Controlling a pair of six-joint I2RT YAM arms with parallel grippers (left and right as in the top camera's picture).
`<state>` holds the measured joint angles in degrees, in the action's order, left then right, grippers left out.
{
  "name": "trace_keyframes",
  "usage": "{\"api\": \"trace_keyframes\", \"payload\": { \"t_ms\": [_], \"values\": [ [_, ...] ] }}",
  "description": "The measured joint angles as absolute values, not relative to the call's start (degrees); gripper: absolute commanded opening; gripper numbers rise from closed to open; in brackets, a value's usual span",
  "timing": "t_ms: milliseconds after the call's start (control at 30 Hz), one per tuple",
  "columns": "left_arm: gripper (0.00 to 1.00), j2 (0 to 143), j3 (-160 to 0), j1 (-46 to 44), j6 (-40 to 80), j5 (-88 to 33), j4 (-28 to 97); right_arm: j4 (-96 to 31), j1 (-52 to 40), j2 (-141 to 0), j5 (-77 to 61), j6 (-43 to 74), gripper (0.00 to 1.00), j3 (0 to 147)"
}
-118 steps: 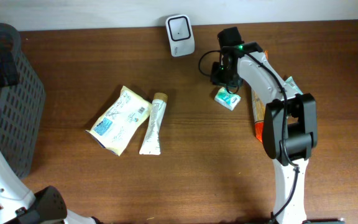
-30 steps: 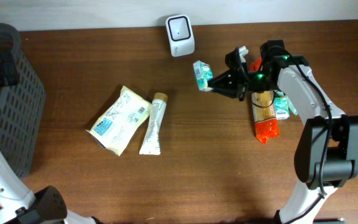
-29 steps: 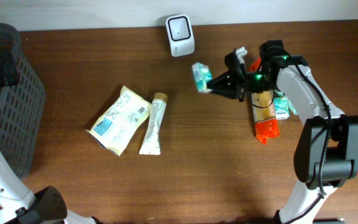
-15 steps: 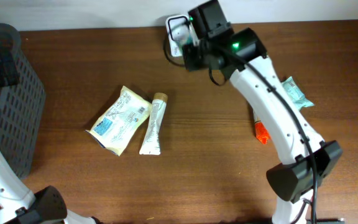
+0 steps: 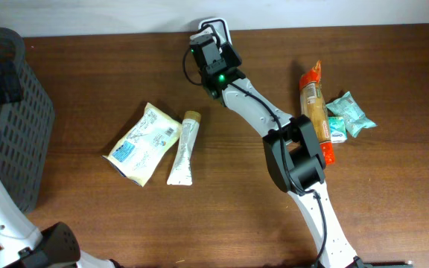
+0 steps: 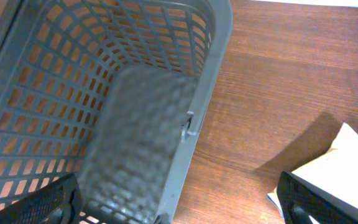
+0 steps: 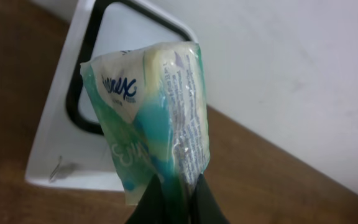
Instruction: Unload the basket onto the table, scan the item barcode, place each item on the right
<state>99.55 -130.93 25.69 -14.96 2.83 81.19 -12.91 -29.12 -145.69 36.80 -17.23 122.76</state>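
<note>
Nearest us, toward the left of the wooden surface (image 5: 229, 216), a pale yellow pouch (image 5: 143, 143) lies flat. A cream tube (image 5: 184, 150) is just beside it on its right, with its cap pointing to the far edge. At the left edge stands a dark grey basket (image 5: 28, 119). Our left gripper (image 6: 182, 202) hangs above it with its jaws spread wide and nothing between them. In the left wrist view we look down through that gap onto the basket's latticed wall, and a corner of the pouch shows at the lower right.

On the right side, an orange snack pack (image 5: 313, 97) lies lengthwise from near to far, with two green packets (image 5: 352, 115) against its right flank. Our right arm (image 5: 255, 112) reaches across the middle of the surface to the far edge.

There the right gripper (image 7: 176, 198) is pinched tight on one end of a tissue pack (image 7: 157, 118), white and teal with blue lettering, which sticks out past the fingertips. The pack sits directly in front of the white scanner (image 7: 55, 137), which stands at the far edge against the pale wall (image 5: 348, 11). In the right wrist view the pack covers part of the scanner's black-framed window. We cannot tell whether pack and scanner touch.
</note>
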Motion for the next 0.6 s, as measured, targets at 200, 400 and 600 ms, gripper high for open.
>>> {"api": "trace_keyframes", "payload": {
  "t_ms": [200,400,600],
  "values": [
    [0.99,99.5,-130.9,25.7,-15.0,2.8,81.2,-0.4,-29.0,-145.7,37.0,-29.0,0.04,122.7],
    [0.99,99.5,-130.9,25.7,-15.0,2.8,81.2,1.0,-26.3,-145.7,29.6,-39.4,0.04,122.7],
    [0.99,99.5,-130.9,25.7,-15.0,2.8,81.2,6.8,-24.2,-147.4,26.8,-51.9,0.04,122.7]
  ]
}}
